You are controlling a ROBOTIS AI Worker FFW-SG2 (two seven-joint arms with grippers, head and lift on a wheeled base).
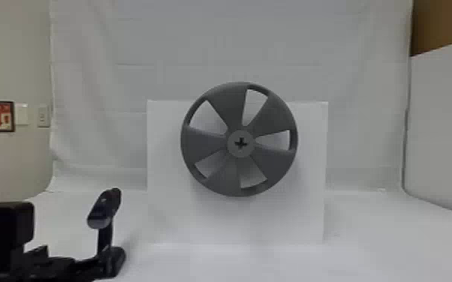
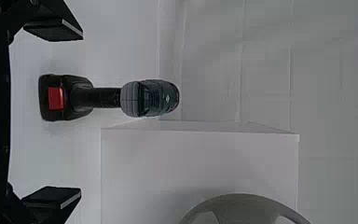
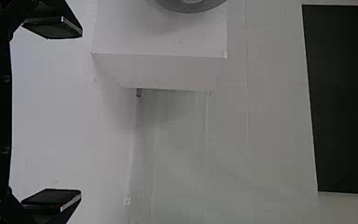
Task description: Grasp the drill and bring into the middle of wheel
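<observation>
Drill [image 2: 106, 97], near left, upright; L gripper [image 2: 81, 113] wide, empty; R gripper [image 3: 81, 113] ditto; wheel [image 1: 206, 144] far; grasp & carry TBD.

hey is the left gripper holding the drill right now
No, the left wrist view shows the left gripper with its fingers wide apart and the drill standing upright, touching neither.

The right claw [image 3: 81, 114] hangs over the white table [image 3: 60, 140] with its two flat black fingers spread wide apart. Farther off to the left stands a white box [image 3: 163, 72], and the curved grey rim of the wheel [image 3: 189, 6] shows at its front. Pale cloth [image 3: 223, 144] hangs at the far side; high up is a dark panel [image 3: 345, 102].
</observation>
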